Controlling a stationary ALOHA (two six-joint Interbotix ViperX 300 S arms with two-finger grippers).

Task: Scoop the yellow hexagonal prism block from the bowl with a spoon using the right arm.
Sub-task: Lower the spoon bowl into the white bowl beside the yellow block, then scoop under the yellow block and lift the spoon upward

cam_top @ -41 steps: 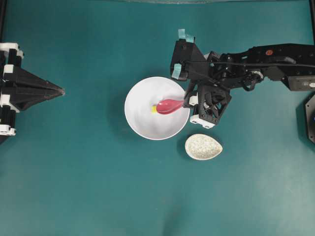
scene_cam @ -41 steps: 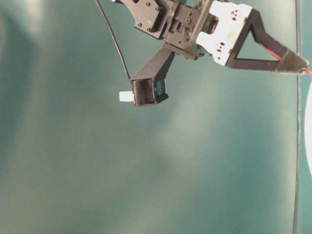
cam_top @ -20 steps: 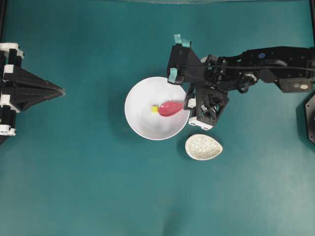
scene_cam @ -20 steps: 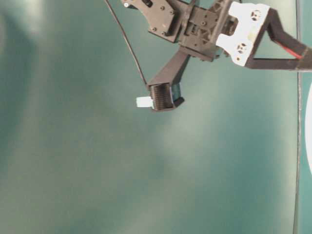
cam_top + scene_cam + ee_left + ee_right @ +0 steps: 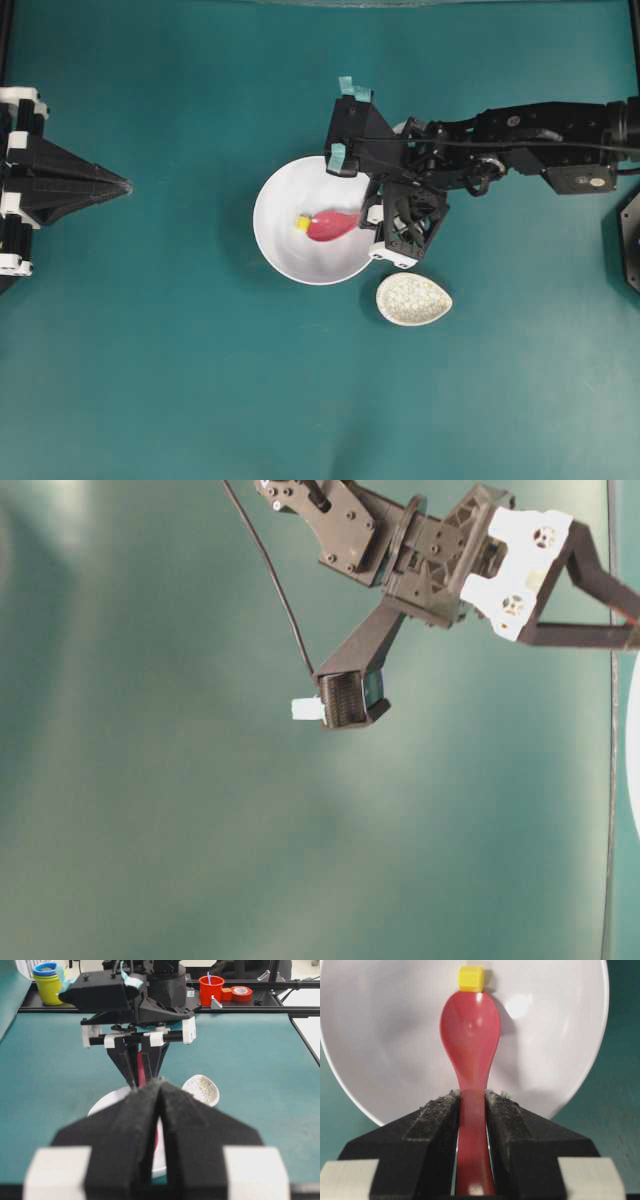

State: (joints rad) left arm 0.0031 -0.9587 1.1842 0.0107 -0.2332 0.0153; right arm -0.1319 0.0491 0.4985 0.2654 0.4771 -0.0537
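Since a second ago, the right arm [image 5: 520, 135] has reached further left over the white bowl [image 5: 275, 235], carrying the spoon [image 5: 328, 225] deeper in, and the yellow hexagonal prism block [image 5: 301, 223] has shifted a little to the left with it. Now the block sits on the bowl's inner floor, touching the tip of the red scoop, as the right wrist view shows clearly. The right gripper [image 5: 472, 1110] is clamped on the spoon's handle, its dark pads pressed against both sides. Just beside the bowl, at its lower right in the overhead view, lies the speckled egg-shaped spoon rest [image 5: 414, 299], apart from the bowl and the gripper. Well away at the left edge, the left gripper [image 5: 118, 185] hovers with its fingers together, holding nothing. Beyond the teal table [image 5: 200, 380], the left wrist view shows a red cup [image 5: 211, 987] and a tape roll [image 5: 243, 993]
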